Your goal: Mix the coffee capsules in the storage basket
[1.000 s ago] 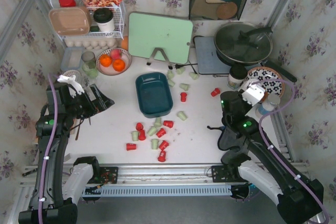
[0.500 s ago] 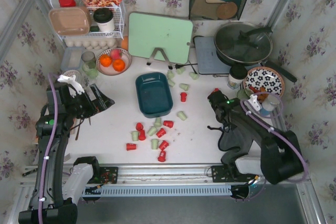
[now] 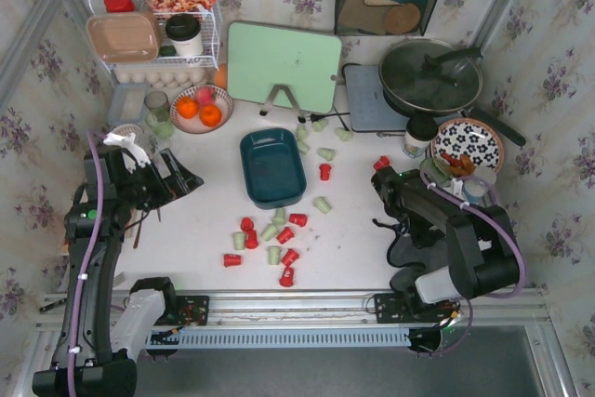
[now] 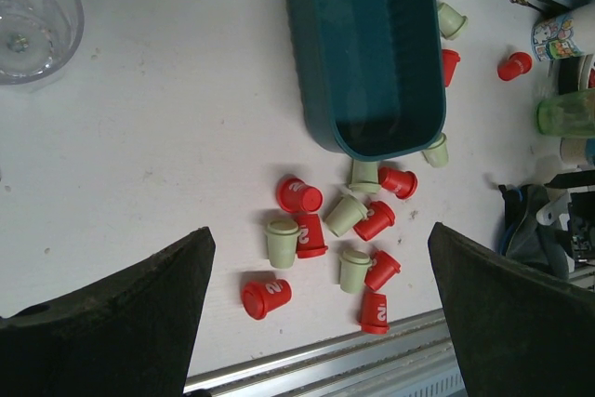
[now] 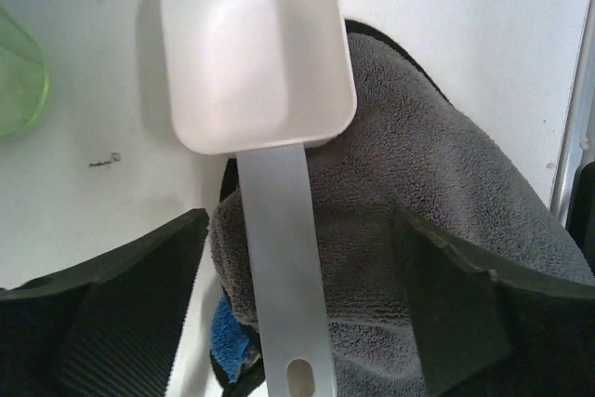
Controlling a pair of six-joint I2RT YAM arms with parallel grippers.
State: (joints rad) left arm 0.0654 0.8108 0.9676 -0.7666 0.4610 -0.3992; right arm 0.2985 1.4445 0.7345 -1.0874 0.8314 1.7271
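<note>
Dark teal rectangular plastic basket (image 3: 272, 166) — empty, mid-table; red and pale green capsules (image 4: 299, 196) lie strewn beside it. Left gripper (image 4: 319, 234) hangs spread. Right gripper (image 5: 299, 220), spread, straddles white plastic scoop (image 5: 256, 44) — presumably having just let go of it.

In your left wrist view, the top edge crops the storage basket (image 4: 367, 44), and the corner cuts off the clear glass (image 4: 28, 16).

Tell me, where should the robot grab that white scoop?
Probably by the handle of the white scoop, coming straight down from above. The handle is long, flat and narrow, and it lies on top of the grey cloth, so its two long edges are easy to pinch. The bowl looks too wide.
</note>
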